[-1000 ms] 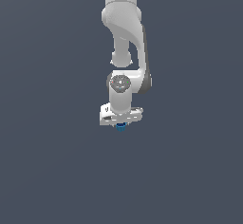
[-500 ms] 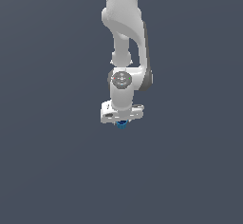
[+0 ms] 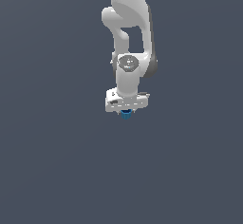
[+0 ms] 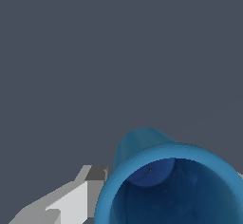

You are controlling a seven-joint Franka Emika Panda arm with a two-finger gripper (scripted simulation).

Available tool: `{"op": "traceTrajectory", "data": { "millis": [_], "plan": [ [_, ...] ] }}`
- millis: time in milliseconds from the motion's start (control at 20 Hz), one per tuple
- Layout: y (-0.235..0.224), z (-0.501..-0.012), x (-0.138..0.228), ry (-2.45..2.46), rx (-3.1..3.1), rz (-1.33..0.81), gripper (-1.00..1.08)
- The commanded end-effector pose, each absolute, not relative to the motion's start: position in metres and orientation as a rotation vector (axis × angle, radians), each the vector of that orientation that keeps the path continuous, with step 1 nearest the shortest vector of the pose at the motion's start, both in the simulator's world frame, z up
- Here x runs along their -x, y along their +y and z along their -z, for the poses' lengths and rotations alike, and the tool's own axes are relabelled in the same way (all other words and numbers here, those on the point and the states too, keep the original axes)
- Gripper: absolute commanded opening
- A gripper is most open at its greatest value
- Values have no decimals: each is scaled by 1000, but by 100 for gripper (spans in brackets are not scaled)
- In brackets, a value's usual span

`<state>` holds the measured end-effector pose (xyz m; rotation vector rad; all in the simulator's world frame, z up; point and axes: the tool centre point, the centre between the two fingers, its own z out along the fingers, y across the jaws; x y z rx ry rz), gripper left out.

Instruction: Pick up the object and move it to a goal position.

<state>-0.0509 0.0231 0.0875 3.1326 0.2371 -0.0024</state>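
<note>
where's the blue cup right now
In the exterior view the blue cup sits near the middle of the frame, right under the white gripper; in the wrist view a grey finger lies beside its rim.

Arm: white throughout, with pale grey shading on its joints; one round joint cap shows a grey disc. Gripper: white body with light grey faces. In the wrist view one finger is white with mid-grey facets. Cup: bright blue outside, its hollow a darker, faintly mottled blue. Background: uniform dark slate grey, no pattern; whether it is a bench surface cannot be told.
</note>
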Motion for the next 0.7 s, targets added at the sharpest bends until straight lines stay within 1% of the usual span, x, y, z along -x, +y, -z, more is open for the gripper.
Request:
{"op": "traceTrajectory", "data": {
  "millis": [0,350,650],
  "plan": [
    [32,-103,64,238,-3132,0,-100],
    [54,-143,101,238,-3132,0,-100],
    [67,-166,122,238,-3132,0,-100]
  ]
}}
